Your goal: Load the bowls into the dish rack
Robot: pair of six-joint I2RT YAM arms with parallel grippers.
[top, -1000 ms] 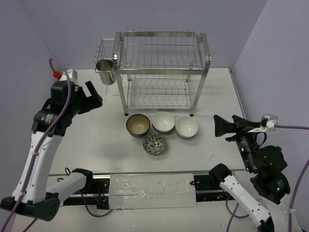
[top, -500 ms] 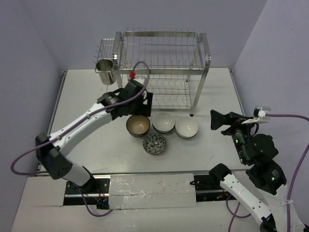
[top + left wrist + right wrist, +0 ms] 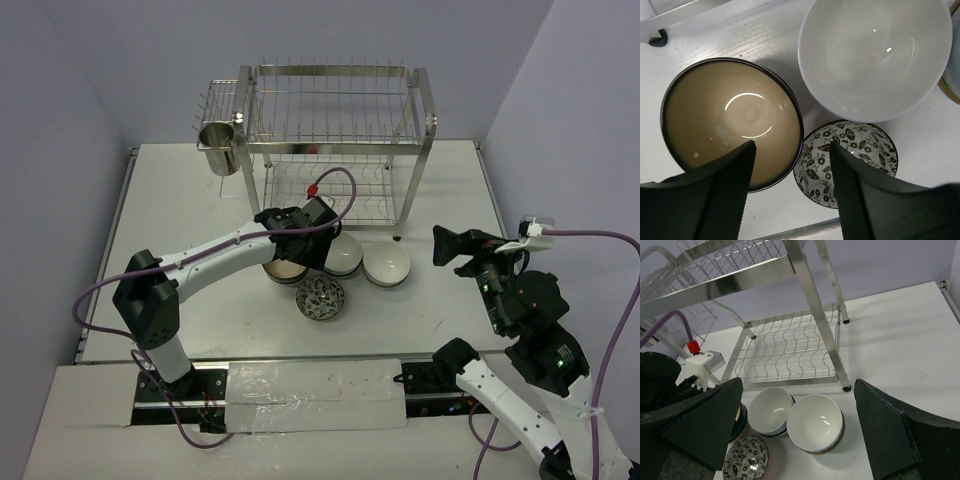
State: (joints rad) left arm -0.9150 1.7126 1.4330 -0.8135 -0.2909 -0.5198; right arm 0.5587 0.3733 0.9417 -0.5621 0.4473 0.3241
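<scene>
Brown-inside bowl and patterned bowl under left gripper, jaws apart, right gripper spread wide, facing dish rack

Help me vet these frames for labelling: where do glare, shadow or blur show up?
Left wrist: curved glare arcs on the brown-lined bowl and small glints in the white bowl; the left claw looks dark and slightly soft. Right wrist: the right claw is soft-edged, near the lens; the dish rack is sharp. Top external: even light, only faint shadows.

bright, even overhead light — soft shadows, small glints in the bowls, focus sharp
</scene>
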